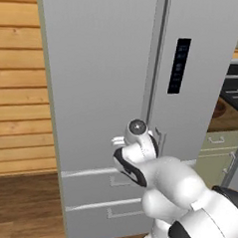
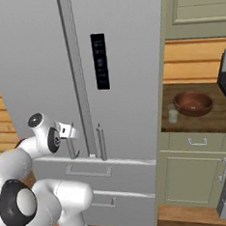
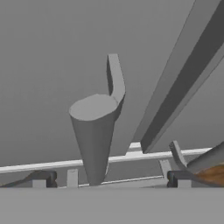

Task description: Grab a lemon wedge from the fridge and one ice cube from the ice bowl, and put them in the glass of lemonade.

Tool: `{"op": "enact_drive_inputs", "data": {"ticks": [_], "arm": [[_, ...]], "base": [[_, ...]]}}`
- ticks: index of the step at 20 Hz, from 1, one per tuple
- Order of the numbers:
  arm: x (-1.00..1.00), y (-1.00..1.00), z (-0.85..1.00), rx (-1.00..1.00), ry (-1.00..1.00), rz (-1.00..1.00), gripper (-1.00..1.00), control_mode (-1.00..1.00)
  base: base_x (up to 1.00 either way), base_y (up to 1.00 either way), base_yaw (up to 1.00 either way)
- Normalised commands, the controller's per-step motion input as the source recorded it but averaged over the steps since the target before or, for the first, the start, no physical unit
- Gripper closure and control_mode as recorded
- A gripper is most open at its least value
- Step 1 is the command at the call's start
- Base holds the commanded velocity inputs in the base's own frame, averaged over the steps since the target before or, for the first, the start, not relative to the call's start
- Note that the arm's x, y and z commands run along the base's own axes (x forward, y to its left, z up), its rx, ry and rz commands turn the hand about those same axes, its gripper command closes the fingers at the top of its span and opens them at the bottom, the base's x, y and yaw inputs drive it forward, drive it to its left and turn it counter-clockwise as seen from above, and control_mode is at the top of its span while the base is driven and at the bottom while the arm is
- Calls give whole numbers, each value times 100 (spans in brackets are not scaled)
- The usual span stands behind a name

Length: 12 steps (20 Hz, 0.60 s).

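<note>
Two fridge [image 2: 125,60] doors shut; our gripper [image 3: 109,179] spread wide at left handle [image 3: 94,135]. We should centre handle, then clamp.

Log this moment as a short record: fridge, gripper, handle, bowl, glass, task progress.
fridge: fridge, both doors closed, drawers shut
gripper: gripper open, at the upper end of the left door handle, holding nothing
handle position: between the spread fingertips in the hand view, not yet clamped
ice bowl: ice bowl on the wooden counter right of the fridge
glass of lemonade: glass of lemonade just left of the bowl
progress: fridge not yet opened
</note>
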Motion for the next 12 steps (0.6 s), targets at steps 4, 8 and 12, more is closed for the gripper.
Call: {"op": "enact_drive_inputs", "data": {"ticks": [4,8,12], "arm": [[43,1,-10,-1,5,0,-100,-100],[20,0,-36,-2,1,0,-100,-100],[13,4,-30,0,0,0,-100,-100]], "base": [[0,0,0],[0,0,0],[0,0,0]]}}
